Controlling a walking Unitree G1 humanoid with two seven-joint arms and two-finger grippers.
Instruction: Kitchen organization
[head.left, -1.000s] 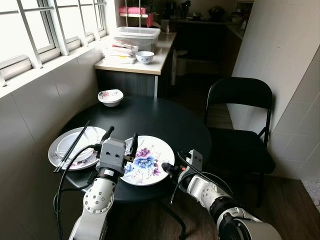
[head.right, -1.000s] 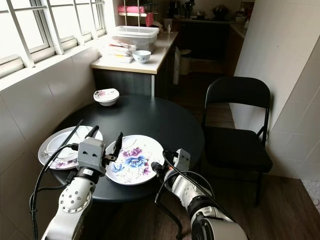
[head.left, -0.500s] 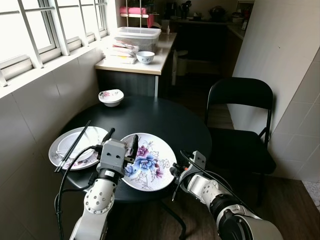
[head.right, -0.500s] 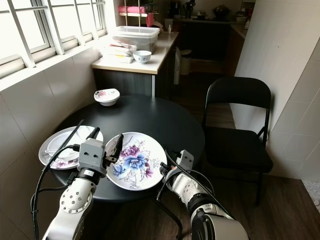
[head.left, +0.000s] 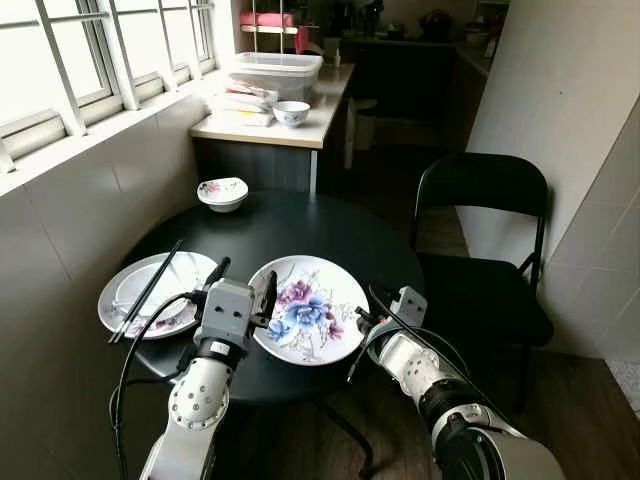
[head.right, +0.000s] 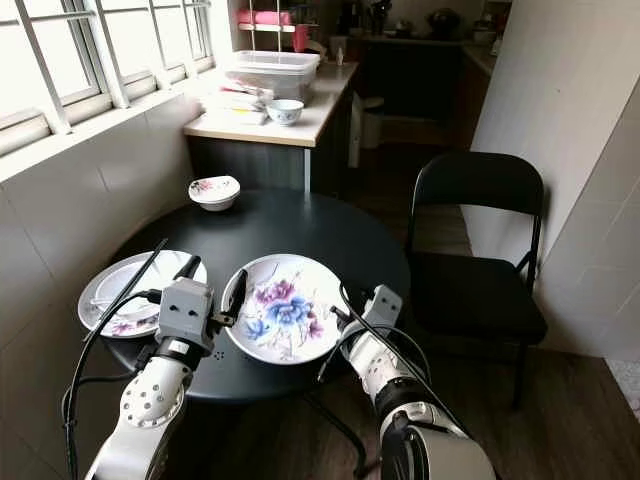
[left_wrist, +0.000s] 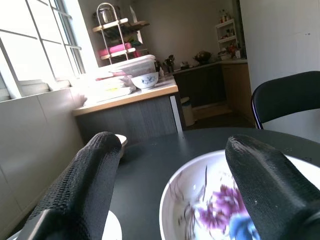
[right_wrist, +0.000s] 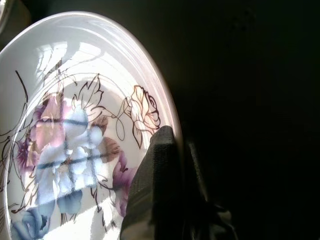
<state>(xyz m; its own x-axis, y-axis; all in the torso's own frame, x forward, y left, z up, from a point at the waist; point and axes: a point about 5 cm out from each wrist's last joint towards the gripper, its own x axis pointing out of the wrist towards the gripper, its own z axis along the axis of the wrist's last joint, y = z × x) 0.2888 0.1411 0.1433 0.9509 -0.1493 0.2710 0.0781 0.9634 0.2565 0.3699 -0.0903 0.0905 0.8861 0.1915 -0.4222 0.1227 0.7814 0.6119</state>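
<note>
Where round black table (head.left: 300, 225) stands by tiled window wall: floral plate (head.left: 310, 310) tilted, rim pinched by right gripper (head.left: 362, 320); left gripper (head.left: 243, 283) fingers spread, at plate's left edge; black folding chair (head.left: 480, 250) beside.

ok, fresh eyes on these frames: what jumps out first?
The big floral plate at the near edge of the round black table, tilted up, with the right claw pinching its right rim. The left claw sits open at the plate's left edge. Left of that, a second plate with black chopsticks laid across it.
</note>
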